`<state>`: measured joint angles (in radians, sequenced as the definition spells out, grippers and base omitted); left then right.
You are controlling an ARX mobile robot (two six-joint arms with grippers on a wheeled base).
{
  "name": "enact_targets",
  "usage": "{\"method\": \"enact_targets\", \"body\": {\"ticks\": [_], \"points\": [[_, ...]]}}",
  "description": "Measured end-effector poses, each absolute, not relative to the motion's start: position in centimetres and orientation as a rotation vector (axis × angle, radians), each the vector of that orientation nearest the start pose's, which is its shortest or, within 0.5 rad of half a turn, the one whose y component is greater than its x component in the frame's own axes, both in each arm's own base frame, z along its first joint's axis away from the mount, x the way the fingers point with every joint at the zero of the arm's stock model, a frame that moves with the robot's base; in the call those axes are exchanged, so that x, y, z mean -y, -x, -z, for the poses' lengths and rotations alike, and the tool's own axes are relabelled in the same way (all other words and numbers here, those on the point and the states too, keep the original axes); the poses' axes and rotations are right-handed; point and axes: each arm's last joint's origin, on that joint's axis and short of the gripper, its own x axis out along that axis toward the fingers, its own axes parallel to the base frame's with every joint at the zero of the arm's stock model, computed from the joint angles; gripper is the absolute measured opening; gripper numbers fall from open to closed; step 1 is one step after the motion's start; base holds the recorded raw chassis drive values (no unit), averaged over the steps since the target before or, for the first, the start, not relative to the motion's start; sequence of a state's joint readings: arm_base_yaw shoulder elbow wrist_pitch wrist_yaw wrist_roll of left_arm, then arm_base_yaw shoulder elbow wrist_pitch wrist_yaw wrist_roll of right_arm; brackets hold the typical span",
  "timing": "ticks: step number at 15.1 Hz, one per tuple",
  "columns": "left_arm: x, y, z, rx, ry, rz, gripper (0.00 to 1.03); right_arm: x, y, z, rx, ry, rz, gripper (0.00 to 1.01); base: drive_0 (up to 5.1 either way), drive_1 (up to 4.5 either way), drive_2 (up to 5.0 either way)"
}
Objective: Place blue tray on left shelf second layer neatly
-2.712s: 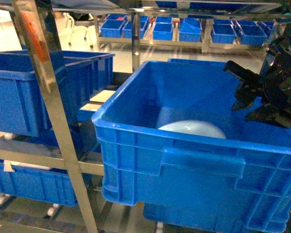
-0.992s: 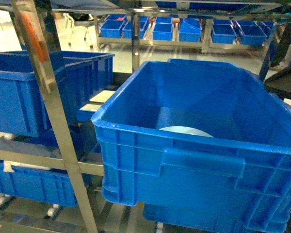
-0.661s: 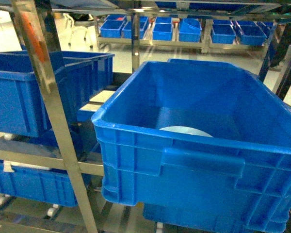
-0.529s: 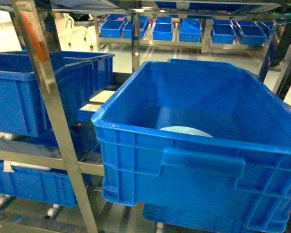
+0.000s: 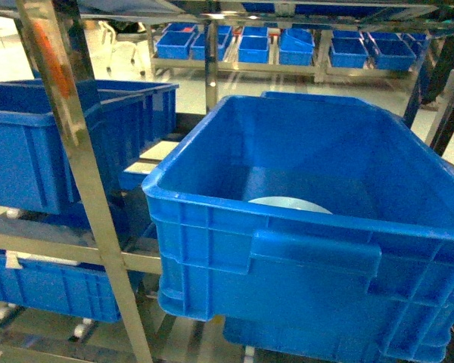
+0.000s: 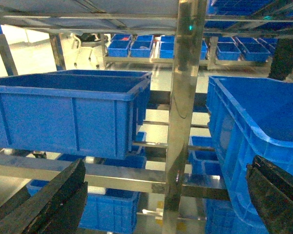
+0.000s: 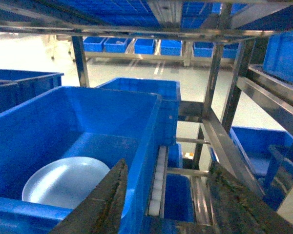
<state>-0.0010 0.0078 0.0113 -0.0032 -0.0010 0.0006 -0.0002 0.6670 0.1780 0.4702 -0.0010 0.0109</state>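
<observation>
The white tray [image 5: 290, 204], pale and round, lies flat on the floor of a big dark-blue crate [image 5: 272, 257]; only its far edge shows over the crate's front wall. The right wrist view shows the white tray [image 7: 63, 183] in part, to the left of my right gripper [image 7: 167, 166], which is open, empty, and astride the crate's right wall [image 7: 149, 131]. My left gripper [image 6: 166, 168] is open wide and empty, facing a steel post [image 6: 183, 112]. The left shelf's crossbar [image 6: 117, 178] carries another dark-blue crate [image 6: 68, 114]. Neither gripper shows in the head view.
A slanting steel post [image 5: 72, 159] stands between the left rack's crates [image 5: 30, 147] and the big crate. More crates sit on the tier below [image 5: 45, 287]. A far rack holds small blue bins [image 5: 287, 45]. Steel rails [image 7: 224, 146] run right of the crate.
My right gripper, which hung over the crate's right side 2.7 s ago, has left the head view. The tray now sits lower and flatter in the crate.
</observation>
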Motion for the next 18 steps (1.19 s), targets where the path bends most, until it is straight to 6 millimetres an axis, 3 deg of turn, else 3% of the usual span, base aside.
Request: {"method": "enact_targets", "body": {"ticks": [3,5,18], "points": [[0.0,-9.8,-16.6,-0.001,-0.001,0.000,0.98,0.0,-14.0,-19.1,-0.009,-0.007,-0.001,0.11,0.0,0.00,0.0],[0.0,-9.8,-16.6,0.000,-0.001,0.000,0.98,0.0,-13.7,-18.8,-0.010,-0.002,0.000,0.01,0.0,0.00,0.0],[0.0,-9.8,-16.6,0.000,-0.001,0.000,0.98,0.0,-11.3,-17.2,0.018,-0.003,0.000,0.02,0.0,0.00,0.0]]}}
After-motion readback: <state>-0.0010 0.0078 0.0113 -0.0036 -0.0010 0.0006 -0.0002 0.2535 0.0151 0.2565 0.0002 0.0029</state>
